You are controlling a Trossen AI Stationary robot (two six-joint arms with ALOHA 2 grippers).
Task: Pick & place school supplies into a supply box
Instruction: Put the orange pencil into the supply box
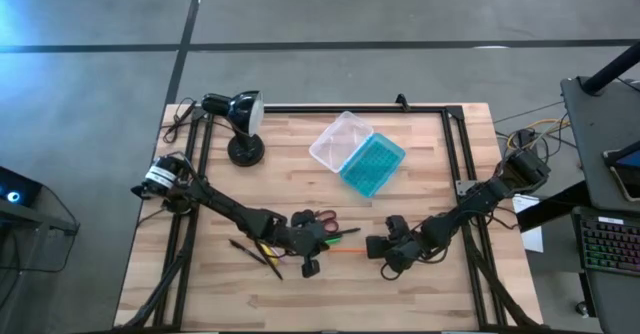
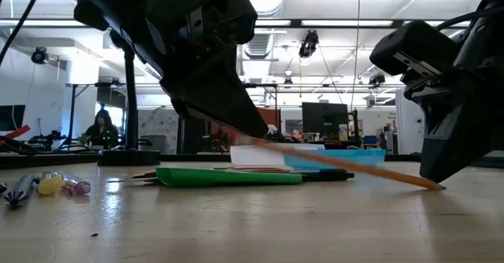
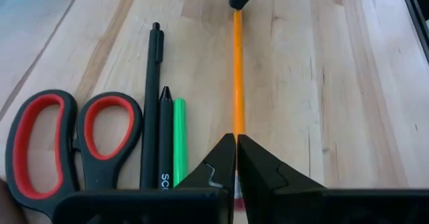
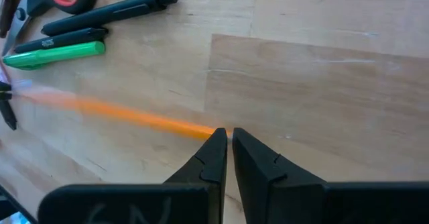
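Observation:
An orange pencil lies between my two grippers near the table's front. My left gripper is shut on one end and my right gripper is shut at the other. Beside the left gripper lie red-handled scissors, a dark pen, a dark marker and a green marker, all flat on the wood. More dark pens and a yellow marker rest to the left. The supply box sits open farther back, its teal half beside its clear half. My left gripper pinches the orange pencil's end between its two fingers, which lie along the pencil. That end is lifted off the table, so the pencil slants down toward the right. My right gripper has the pencil's other end at its fingertips, coming from above. That end rests on the table.
A black desk lamp stands at the table's far left, its cable trailing off the edge. Black rails run along the far edge and both sides. Bare wood lies between the grippers and the box. A person sits in the room far behind.

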